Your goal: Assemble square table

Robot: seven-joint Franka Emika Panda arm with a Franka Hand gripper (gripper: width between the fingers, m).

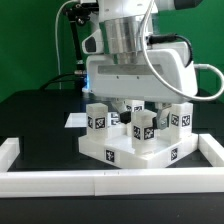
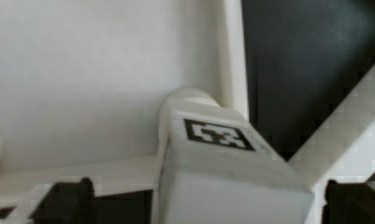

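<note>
The square table's white slab (image 1: 120,152) lies on the black table, with tags on its front edge. Four white tagged leg blocks stand on it: one on the exterior view's left (image 1: 100,117), one in the middle (image 1: 146,128), one on the right (image 1: 182,118), one at the back. My gripper (image 1: 133,106) hangs low around the leg at the slab's front corner, its fingertips hidden among the legs. In the wrist view a tagged leg (image 2: 219,140) stands between my fingers (image 2: 63,200), over the slab's surface (image 2: 77,80). The gripper (image 2: 205,204) is open, with dark gaps beside the leg.
Long white border rails (image 1: 100,182) fence the work area at the front and on both sides (image 1: 214,155). A flat white sheet, the marker board (image 1: 74,120), lies behind the slab on the exterior view's left. The arm's bulky white body (image 1: 150,65) looms above the slab.
</note>
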